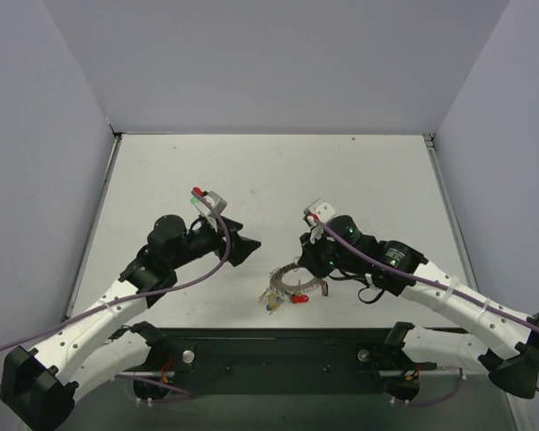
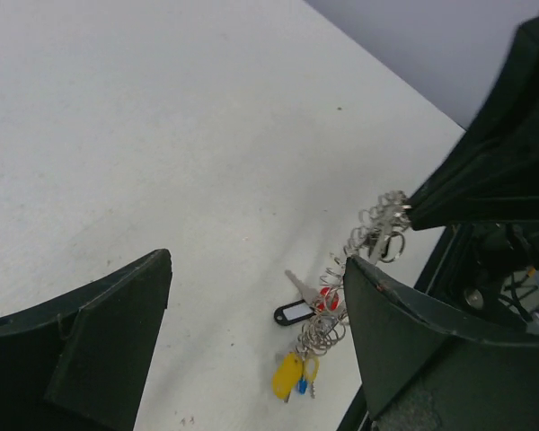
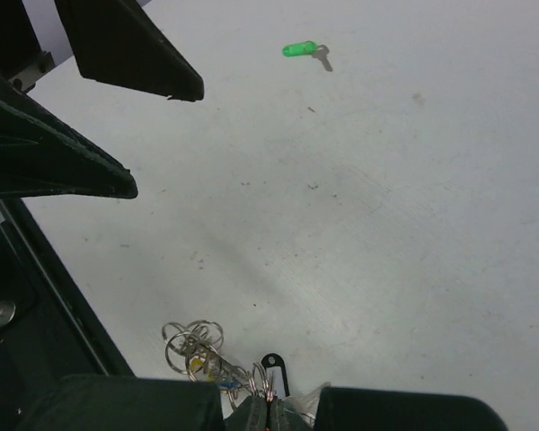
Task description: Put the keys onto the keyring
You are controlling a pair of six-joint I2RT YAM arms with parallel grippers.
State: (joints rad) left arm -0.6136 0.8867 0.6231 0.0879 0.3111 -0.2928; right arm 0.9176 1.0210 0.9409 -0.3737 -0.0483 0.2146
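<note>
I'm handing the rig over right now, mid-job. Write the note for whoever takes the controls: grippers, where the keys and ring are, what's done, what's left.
Left gripper: open, empty, near the ring.
Right gripper: shut on the keyring, holding one side up off the table.
Keys: yellow key, red key and blue key hang at the ring's low end beside a black tag. The green key lies loose on the table, well apart.
Done: those three look threaded.
Left: fetch the green key and thread it on.
</note>
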